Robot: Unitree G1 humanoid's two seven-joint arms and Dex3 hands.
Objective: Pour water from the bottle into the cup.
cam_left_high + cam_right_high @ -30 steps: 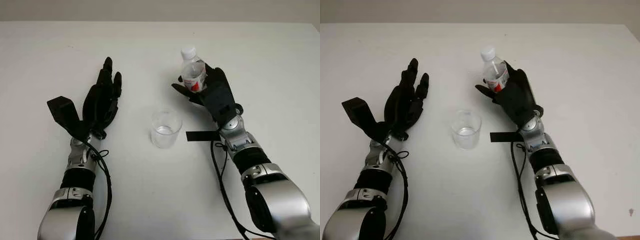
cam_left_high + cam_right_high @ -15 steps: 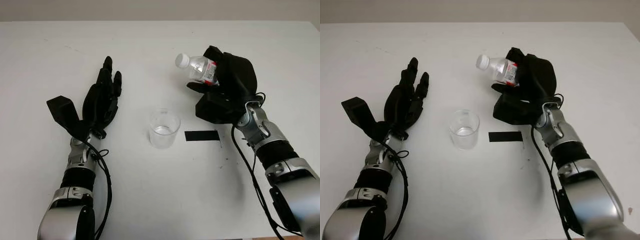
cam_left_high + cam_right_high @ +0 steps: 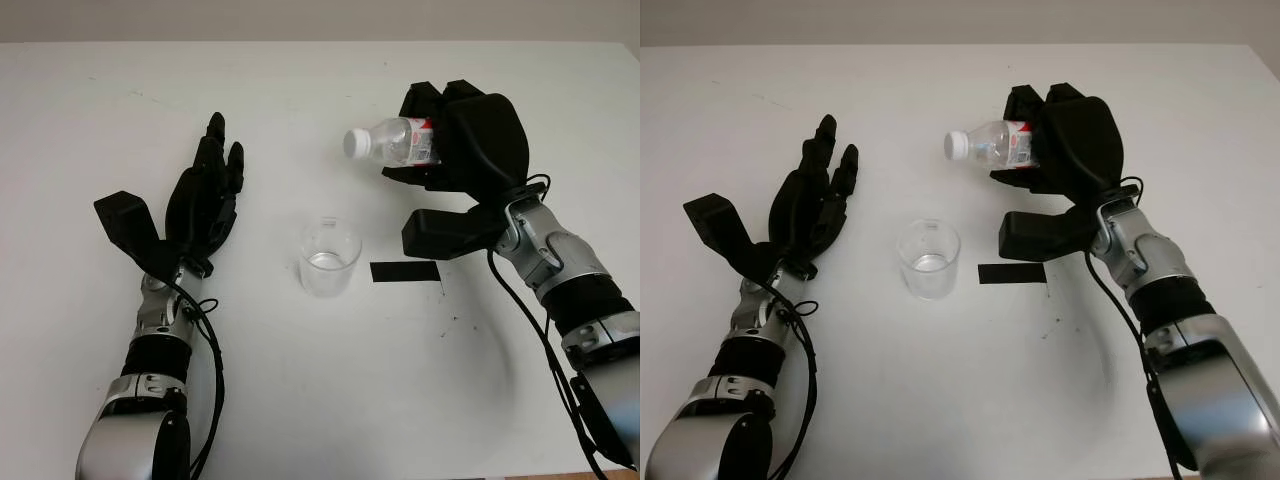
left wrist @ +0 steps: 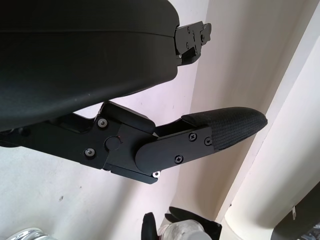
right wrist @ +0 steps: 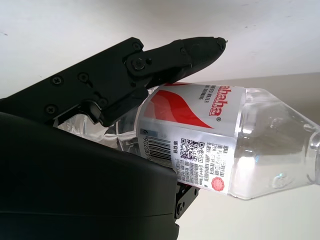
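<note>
My right hand (image 3: pixel 440 165) is shut on a clear plastic water bottle (image 3: pixel 395 142) with a red and white label and a white cap. It holds the bottle in the air, tipped onto its side, cap pointing left. The cap hangs up and to the right of the clear cup (image 3: pixel 329 258), which stands on the white table (image 3: pixel 320 380) with a little water at its bottom. The label and the bottle's clear shoulder (image 5: pixel 235 145) are close up in the right wrist view. My left hand (image 3: pixel 205 195) is open, left of the cup.
A black strip of tape (image 3: pixel 405 271) lies on the table just right of the cup. A black block (image 3: pixel 125 225) juts from my left wrist.
My right hand has raised the bottle a little higher and turned it from upright to lying sideways, cap toward the cup. The left hand and the cup have stayed put.
</note>
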